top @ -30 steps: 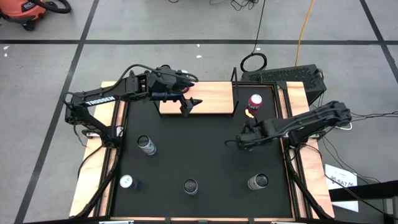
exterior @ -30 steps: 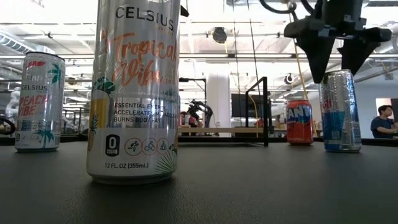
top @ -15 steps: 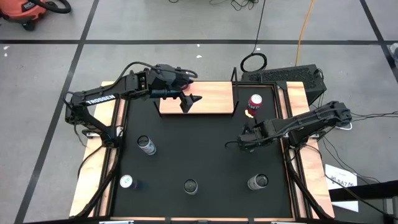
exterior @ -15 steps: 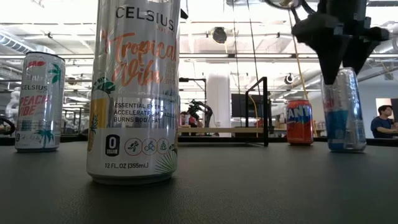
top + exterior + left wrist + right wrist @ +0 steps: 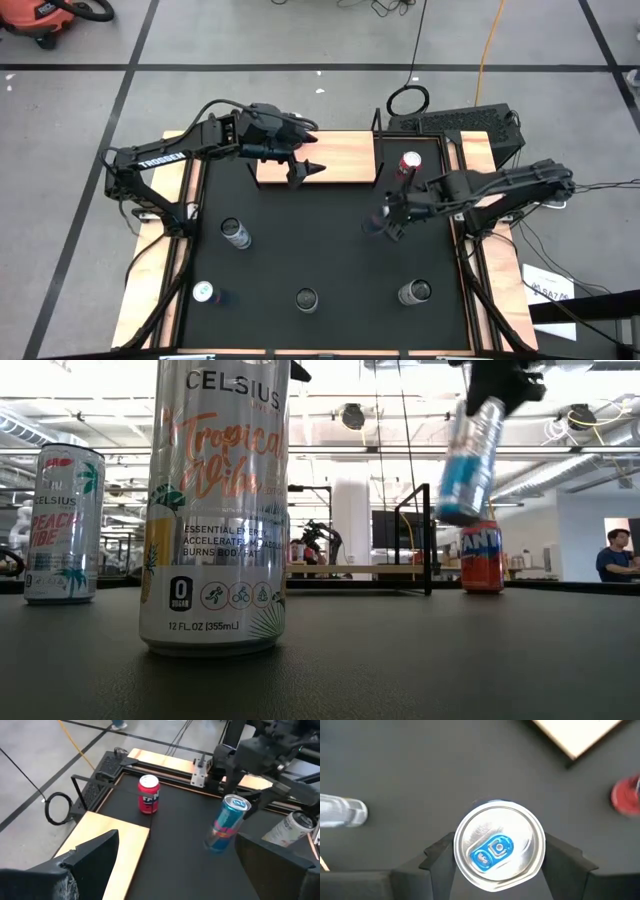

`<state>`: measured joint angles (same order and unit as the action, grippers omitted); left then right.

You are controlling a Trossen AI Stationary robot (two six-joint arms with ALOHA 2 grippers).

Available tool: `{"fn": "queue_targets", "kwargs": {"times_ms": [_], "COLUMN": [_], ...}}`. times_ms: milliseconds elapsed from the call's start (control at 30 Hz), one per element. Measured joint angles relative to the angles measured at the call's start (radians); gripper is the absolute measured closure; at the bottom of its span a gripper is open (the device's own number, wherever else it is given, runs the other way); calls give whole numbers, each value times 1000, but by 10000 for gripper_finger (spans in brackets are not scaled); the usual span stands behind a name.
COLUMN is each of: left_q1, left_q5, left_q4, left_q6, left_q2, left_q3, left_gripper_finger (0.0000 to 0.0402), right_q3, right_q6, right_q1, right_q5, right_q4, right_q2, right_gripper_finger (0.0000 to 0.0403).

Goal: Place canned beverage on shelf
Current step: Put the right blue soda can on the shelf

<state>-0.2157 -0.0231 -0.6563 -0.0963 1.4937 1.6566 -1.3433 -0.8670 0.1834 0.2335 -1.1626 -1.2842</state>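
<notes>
Above the black mat [image 5: 320, 250], a tilted blue can [image 5: 466, 455] is held by its rim in the closed fingers of the right gripper [image 5: 385, 222], so it could slip out before the shelf [image 5: 345, 160], where the left gripper [image 5: 303, 171] hangs spread and empty.

Blue-and-silver can [image 5: 225, 823], red can [image 5: 148, 794], light wooden shelf [image 5: 340, 160], black mat [image 5: 330, 260].

I work in a robotics lab: grey concrete floor [image 5: 300, 40] marked with black tape lines, an orange shop vacuum [image 5: 45, 15] at upper left of the high view, another robot arm [image 5: 318, 540] and a seated person [image 5: 617, 555] behind my table
</notes>
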Motion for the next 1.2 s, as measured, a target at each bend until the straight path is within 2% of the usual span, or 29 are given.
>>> {"fn": "queue_targets", "kwargs": {"times_ms": [167, 400, 667, 1067, 1200], "left_q1": [4, 9, 24, 56, 56], "left_q5": [-11, -148, -200, -414, -444], "left_q4": [18, 22, 20, 44, 50], "left_q6": [-3, -56, -74, -67, -40], "left_q2": [0, 0, 4, 135, 160], "left_q3": [0, 0, 0, -2, -2], "left_gripper_finger": [11, 11, 11, 11, 11], "right_q3": [-49, -73, -74, -74, -74], "right_q6": [97, 199, 297, 538, 605], "right_q1": [-2, -2, -2, -14, -14], "right_q5": [7, 3, 1, -2, -2], "right_q4": [41, 98, 189, 402, 427], "right_q2": [0, -1, -1, -1, -1], "right_gripper_finger": [170, 171, 169, 168, 168]}}
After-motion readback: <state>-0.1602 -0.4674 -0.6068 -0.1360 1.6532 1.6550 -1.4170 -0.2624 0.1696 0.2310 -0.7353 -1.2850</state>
